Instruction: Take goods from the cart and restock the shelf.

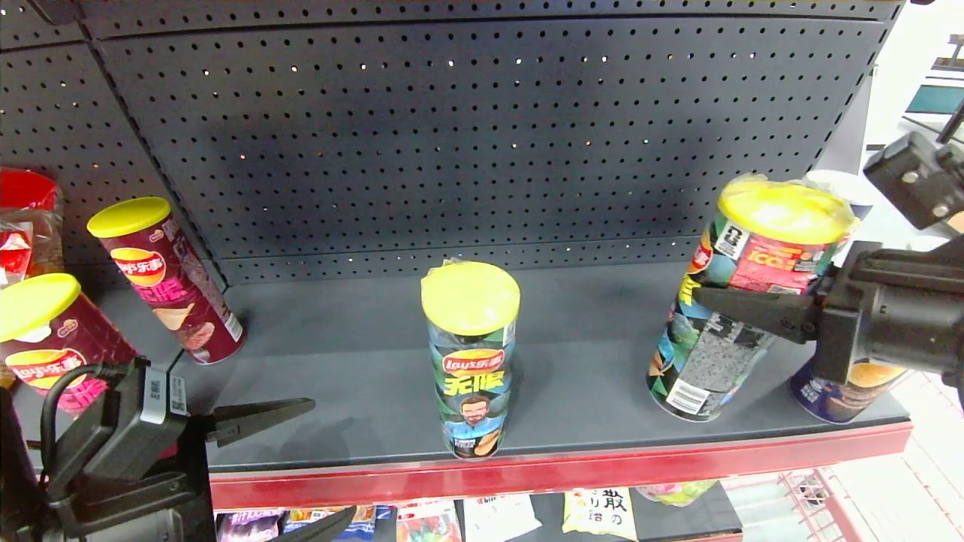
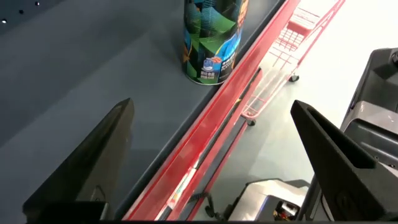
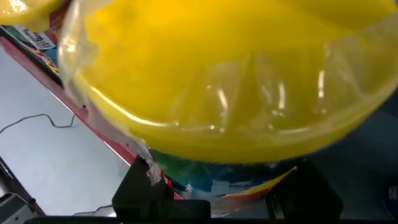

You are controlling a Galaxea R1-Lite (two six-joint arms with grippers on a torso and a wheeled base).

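Left claw [image 2: 211,106] spread wide, held low; right claw [image 1: 742,275] clamped.

Retail shop aisle: dark grey metal shelf [image 1: 361,376] with perforated back panel [image 1: 482,135] and red front edge [image 1: 557,470], stocked with yellow-lidded cylindrical snack cans [image 1: 471,361]; probably a red wire shopping cart [image 2: 292,34] at right.

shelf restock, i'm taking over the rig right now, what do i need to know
Right tool: shut on a tilted can, held up over the shelf at its right end, blue can beside it, farther right.
Left tool: open, empty, low off the shelf's front left.
Done: middle can stands upright near the front edge.
Left: stand the tilted can upright, release, then fetch more from the cart; its load is not visible.
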